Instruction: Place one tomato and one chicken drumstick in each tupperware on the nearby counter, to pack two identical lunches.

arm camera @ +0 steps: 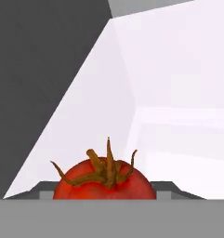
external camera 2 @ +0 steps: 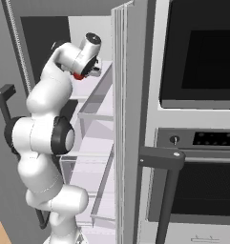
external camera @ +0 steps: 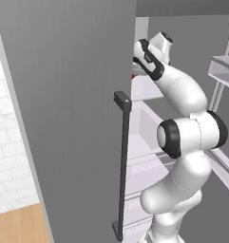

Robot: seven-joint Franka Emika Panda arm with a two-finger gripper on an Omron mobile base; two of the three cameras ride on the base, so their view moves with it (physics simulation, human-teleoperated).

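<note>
Tomato [arm camera: 105,181] fills the bottom of the hand view, red, its brown stem pointing up at the camera, sitting between the finger tips against white fridge walls. From the right base view, the hand [external camera 2: 83,74] reaches into the open fridge [external camera 2: 95,109], red showing beneath it. Whether the hand grips the tomato cannot be told.

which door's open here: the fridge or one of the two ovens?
The fridge door: the grey panel is swung wide, exposing white shelves. The upper oven and lower oven beside it sit flush and shut.
</note>
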